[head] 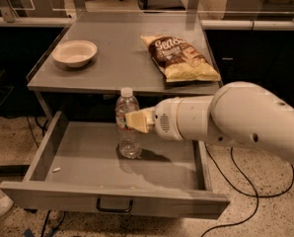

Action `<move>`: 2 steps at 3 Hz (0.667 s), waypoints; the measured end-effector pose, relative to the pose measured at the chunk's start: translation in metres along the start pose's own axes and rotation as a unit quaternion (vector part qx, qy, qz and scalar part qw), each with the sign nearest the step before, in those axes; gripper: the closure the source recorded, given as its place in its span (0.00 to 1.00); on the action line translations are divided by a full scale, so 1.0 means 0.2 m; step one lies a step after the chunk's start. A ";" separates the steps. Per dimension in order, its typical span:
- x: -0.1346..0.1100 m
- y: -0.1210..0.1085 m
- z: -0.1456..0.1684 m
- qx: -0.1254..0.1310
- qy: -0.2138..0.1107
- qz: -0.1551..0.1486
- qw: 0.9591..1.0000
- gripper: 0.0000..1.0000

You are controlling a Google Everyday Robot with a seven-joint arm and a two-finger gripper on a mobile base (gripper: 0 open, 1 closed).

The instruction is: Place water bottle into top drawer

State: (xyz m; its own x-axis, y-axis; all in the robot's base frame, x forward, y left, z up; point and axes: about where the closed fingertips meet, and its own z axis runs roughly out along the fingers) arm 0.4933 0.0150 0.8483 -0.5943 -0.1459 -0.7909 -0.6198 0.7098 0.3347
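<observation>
The water bottle [128, 132] is upright inside the open top drawer [83, 164], its base at or just above the drawer floor near the middle. My gripper [136, 121] reaches in from the right and is shut on the bottle at its label band. The white arm [236, 120] stretches over the drawer's right side. The drawer is pulled fully out, with its grey front panel [48, 194] and dark handle [115, 207] nearest the camera.
On the grey tabletop [122, 63] above the drawer lie a white bowl [74, 53] at the left and a chip bag [179, 57] at the right. A small white scrap [56, 169] lies in the drawer's left part. Cables [245, 181] run on the floor at the right.
</observation>
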 end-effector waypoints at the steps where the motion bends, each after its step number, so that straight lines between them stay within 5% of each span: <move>1: 0.01 0.00 0.01 0.002 0.000 0.001 1.000 1.00; 2: 0.03 0.00 0.03 0.006 -0.004 0.008 1.000 1.00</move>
State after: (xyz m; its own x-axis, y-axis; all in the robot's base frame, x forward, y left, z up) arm 0.4920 0.0186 0.8408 -0.6007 -0.1289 -0.7890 -0.6032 0.7208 0.3415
